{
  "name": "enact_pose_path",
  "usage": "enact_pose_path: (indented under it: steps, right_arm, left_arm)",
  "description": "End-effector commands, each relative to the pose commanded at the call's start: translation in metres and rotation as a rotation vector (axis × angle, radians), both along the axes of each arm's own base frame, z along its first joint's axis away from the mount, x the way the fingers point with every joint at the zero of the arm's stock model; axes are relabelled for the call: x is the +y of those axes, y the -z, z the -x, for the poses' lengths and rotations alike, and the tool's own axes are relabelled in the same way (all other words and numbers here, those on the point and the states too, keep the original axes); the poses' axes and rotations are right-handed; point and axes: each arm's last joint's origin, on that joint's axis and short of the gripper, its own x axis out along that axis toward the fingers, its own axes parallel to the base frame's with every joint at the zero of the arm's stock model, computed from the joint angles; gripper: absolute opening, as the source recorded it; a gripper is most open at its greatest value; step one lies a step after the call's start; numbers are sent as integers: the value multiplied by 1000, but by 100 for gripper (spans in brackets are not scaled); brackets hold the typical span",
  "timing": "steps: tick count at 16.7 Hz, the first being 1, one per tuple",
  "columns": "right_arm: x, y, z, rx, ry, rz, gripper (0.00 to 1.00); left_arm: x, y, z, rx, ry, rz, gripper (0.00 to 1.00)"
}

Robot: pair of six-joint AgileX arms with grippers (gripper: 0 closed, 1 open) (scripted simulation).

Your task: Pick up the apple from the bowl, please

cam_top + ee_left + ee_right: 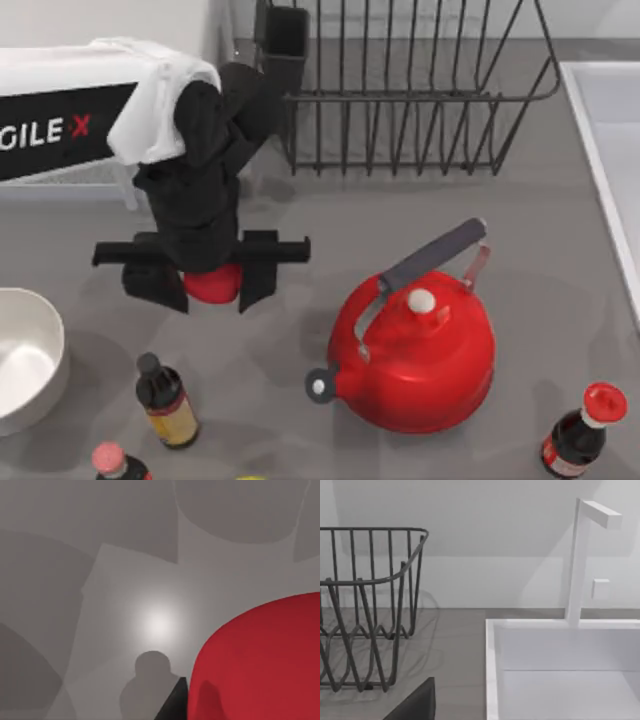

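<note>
The small red apple [214, 286] is held above the grey table, to the right of the bowl and clear of it. My left gripper [209, 279] points down and is shut on the apple, one black finger on each side. In the left wrist view the apple [260, 665] bulges large and close, with the table just below it. The white bowl [58, 352] stands at the table's left edge and its pale inside is bare. A dark part of my right gripper [415, 705] shows near the sink, away from the apple.
A big red kettle [415, 355] with a grey handle stands right of centre. Dark bottles [167, 400] [583, 432] [118, 464] line the front edge. A black wire rack [400, 90] sits at the back, and a white sink [560, 670] lies at the right.
</note>
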Motion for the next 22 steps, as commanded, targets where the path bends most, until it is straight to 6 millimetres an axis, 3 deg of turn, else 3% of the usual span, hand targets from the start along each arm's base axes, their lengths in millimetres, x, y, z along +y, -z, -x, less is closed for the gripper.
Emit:
enact_pose_path:
  steps: [5,18,22]
  right_arm:
    - [0,0,0,0,0,0,100]
    - [0,0,0,0,0,0,100]
    - [0,0,0,0,0,0,100]
  left_arm:
    - [0,7,1,5,0,-3,0]
    - [0,7,1,5,0,-3,98]
    - [0,7,1,5,0,-3,100]
